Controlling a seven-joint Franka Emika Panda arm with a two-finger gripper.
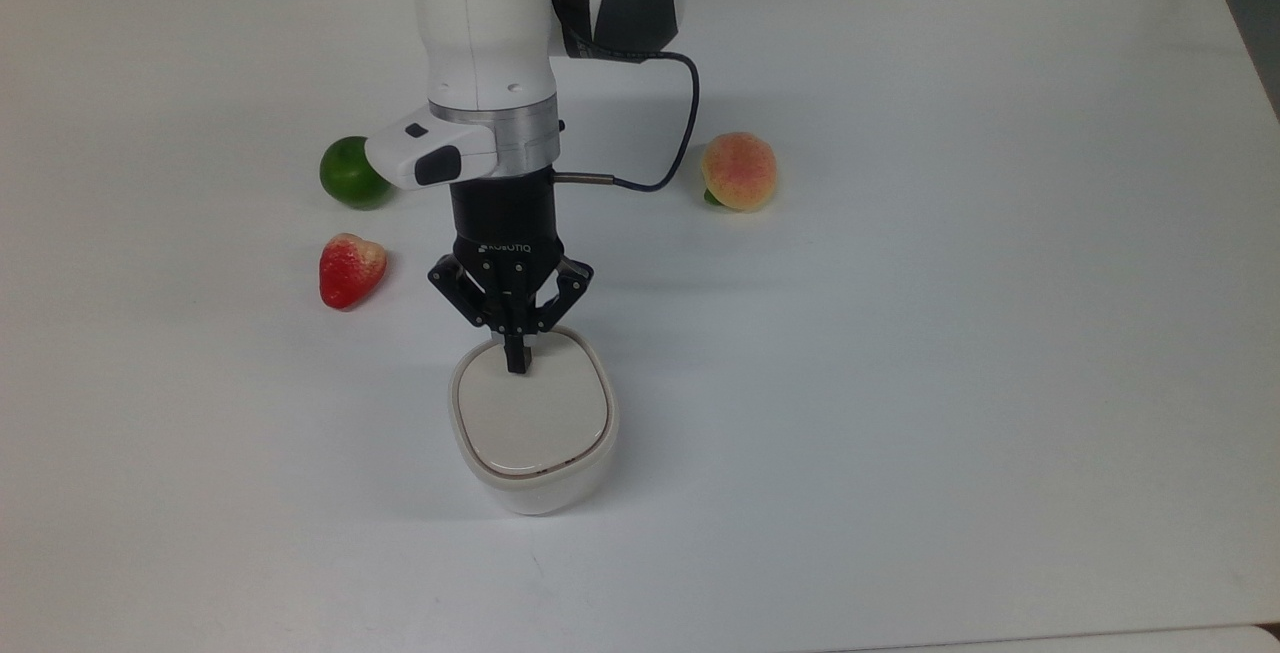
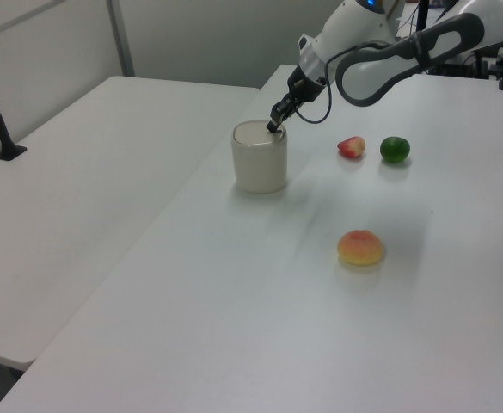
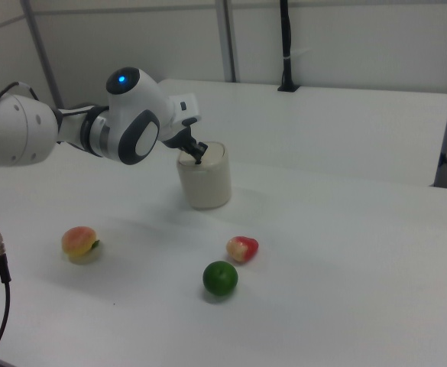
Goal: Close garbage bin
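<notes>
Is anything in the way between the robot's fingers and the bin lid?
No, nothing visible is. The gripper is right over the lid of the garbage bin, its fingers shut together. The strawberry, lime and peach all sit off to the sides on the table.

In the top view the arm (image 1: 490, 23) runs off the top edge and covers part of the green fruit (image 1: 350, 171). The hand (image 1: 517, 363) hides the lid's (image 1: 530, 413) far rim. In the right view the arm blocks the hand's body. The bench (image 1: 950, 333) is cut by the top view's lower edge.
</notes>
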